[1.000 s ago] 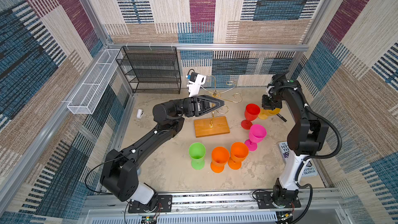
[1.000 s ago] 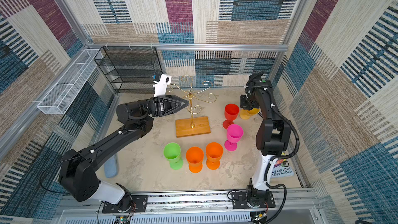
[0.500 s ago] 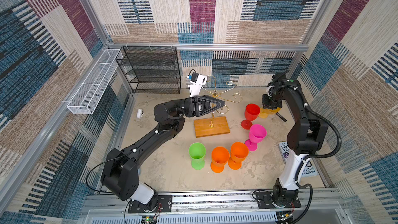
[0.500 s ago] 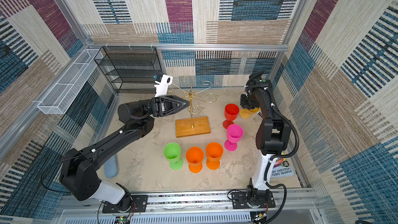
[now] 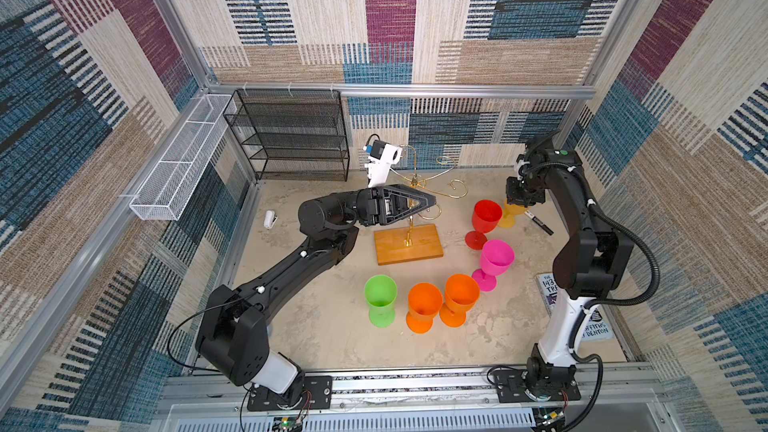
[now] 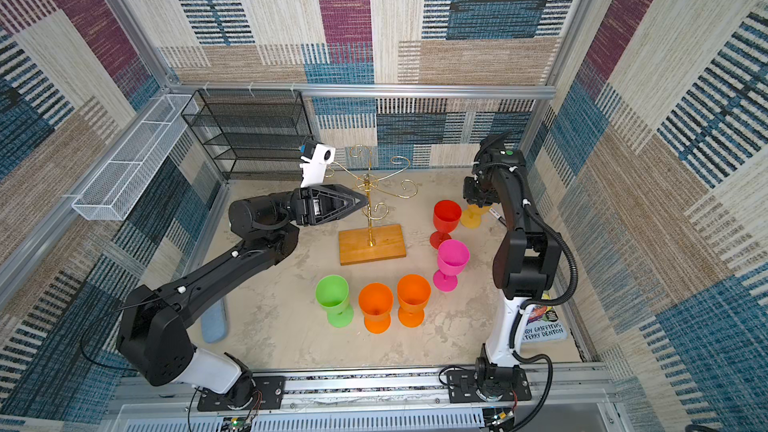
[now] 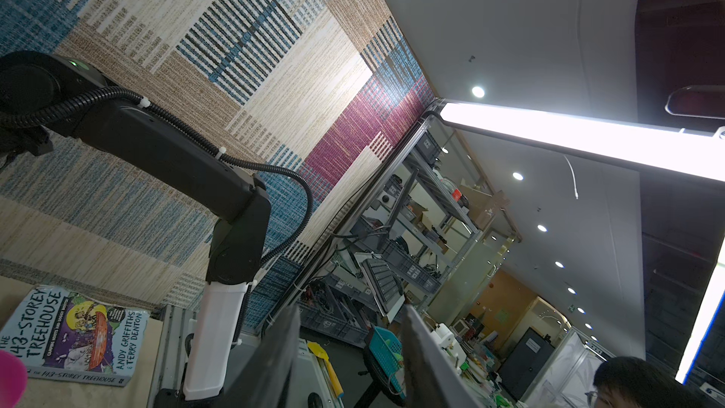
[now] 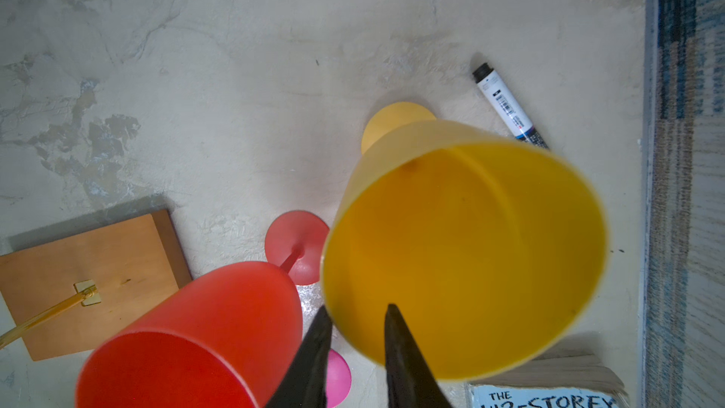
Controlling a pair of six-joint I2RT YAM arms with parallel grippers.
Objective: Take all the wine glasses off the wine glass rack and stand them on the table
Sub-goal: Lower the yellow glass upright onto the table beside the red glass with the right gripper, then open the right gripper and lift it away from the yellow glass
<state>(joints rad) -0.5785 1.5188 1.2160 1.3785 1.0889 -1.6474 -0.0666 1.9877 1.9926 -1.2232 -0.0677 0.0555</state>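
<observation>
The wine glass rack is a gold wire stand on a wooden base at mid-table, and no glass hangs on its arms. A yellow wine glass stands upright on the table at the far right, behind a red one. My right gripper hangs over the yellow glass, open, with one finger inside the rim and one outside. My left gripper is held high above the table, pointing slightly up. Its fingers are apart in the left wrist view, and nothing shows between them.
Red, pink, two orange and green glasses stand in front and to the right of the rack. A marker and a book lie by the right wall. A black mesh shelf and a white wire basket are at the back left.
Both arms stay almost where they were. The right gripper's jaws have parted at the yellow glass's rim, and the glass's cup has swung back to the left.
</observation>
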